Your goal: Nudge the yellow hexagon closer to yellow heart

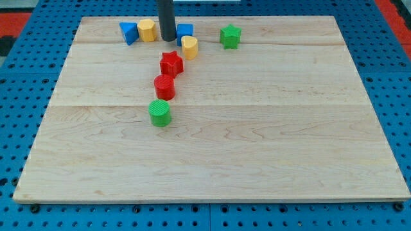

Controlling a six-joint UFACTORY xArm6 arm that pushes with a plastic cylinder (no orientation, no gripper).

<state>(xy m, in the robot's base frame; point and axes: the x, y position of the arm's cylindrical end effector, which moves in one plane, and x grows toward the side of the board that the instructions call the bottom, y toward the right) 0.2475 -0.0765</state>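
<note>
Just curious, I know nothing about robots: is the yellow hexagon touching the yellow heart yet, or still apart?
Apart. The yellow hexagon sits left of my tip; the yellow heart lies right of it.
</note>
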